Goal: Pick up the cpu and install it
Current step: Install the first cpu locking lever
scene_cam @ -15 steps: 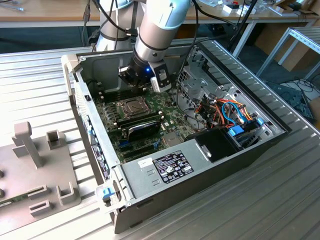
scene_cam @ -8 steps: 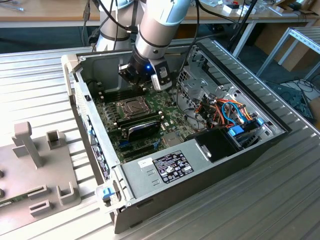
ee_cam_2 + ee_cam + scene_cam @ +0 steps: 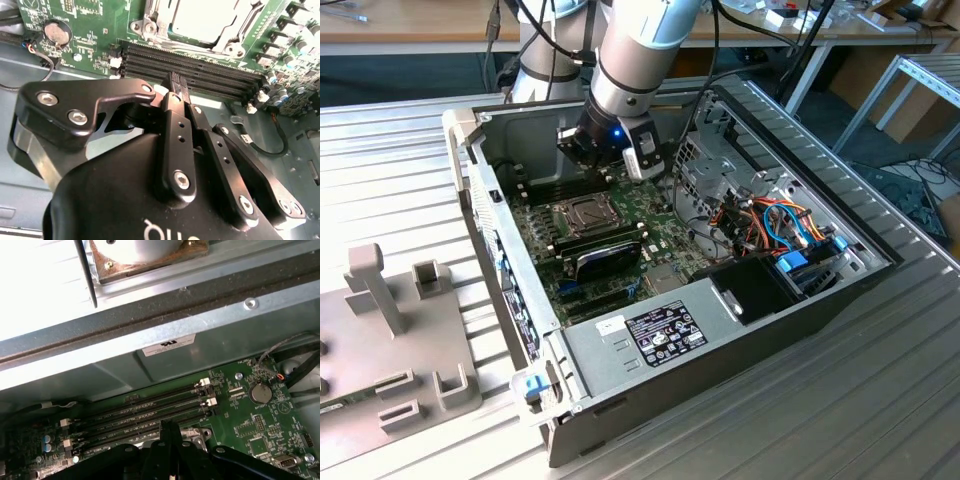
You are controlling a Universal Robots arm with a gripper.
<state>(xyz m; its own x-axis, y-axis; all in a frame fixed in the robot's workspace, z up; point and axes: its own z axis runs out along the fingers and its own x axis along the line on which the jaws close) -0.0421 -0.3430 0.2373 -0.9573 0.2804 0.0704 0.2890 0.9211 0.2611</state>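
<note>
My end effector (image 3: pixel 174 82) is pinched closed, empty, above the RAM slots (image 3: pixel 200 70); cpu (image 3: pixel 207 20) sits just beyond them, in its socket.

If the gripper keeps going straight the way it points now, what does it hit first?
Most likely the memory slots: the gripper tips sit just over them, short of the socket. Depth is unclear.

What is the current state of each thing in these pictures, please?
Computer case: side panel off, inside exposed.
Cpu: lying flat in its socket on the green board.
Socket frame: around the cpu; latched or not, cannot tell.
Memory slots: all unfilled.
Gripper: fingers shut, holding nothing, above the memory slots.
</note>
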